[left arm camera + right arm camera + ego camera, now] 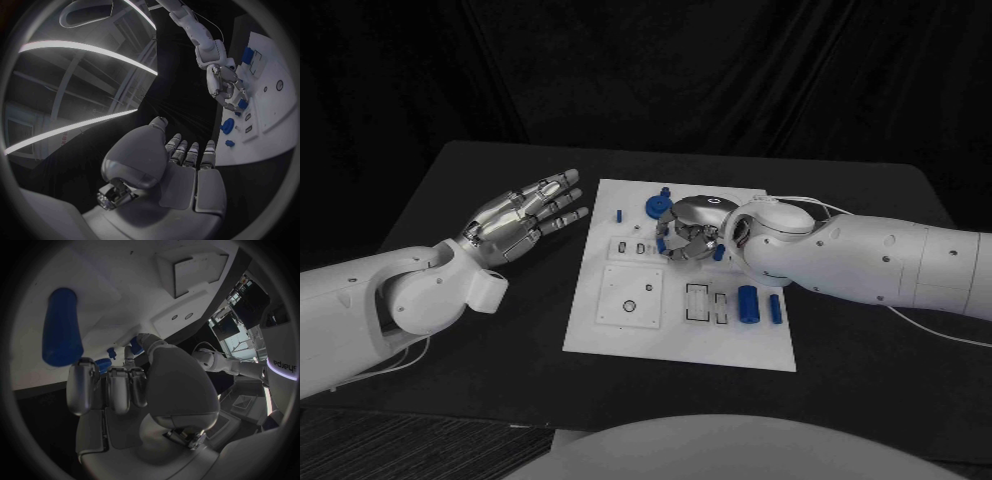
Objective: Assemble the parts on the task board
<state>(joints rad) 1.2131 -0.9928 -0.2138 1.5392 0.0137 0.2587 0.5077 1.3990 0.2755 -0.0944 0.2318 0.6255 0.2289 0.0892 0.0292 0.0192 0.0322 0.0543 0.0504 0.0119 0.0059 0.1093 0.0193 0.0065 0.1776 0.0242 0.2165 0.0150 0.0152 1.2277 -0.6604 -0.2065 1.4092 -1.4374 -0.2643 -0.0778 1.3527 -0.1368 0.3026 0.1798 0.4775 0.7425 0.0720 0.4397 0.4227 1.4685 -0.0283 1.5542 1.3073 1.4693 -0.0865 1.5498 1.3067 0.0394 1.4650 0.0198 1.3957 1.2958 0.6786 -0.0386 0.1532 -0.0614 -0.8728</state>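
The white task board [678, 335] lies in the middle of the black table. My right hand [692, 232] hovers low over its far middle, fingers curled down. A small blue part [135, 345] sits between the thumb tip and a fingertip, pinched there. A blue peg [61, 327] lies close beside that hand. A round blue knob [656, 207] and a small blue piece [619, 213] stand near the board's far edge. Two blue cylinders [749, 303] lie at the board's right side. My left hand [524, 215] is held flat and open, left of the board, holding nothing.
The board carries a square plate with a hole [630, 297] and several rectangular slots [698, 300]. A thin white cable [935, 328] runs along my right arm. Bare black table [459, 390] surrounds the board on all sides.
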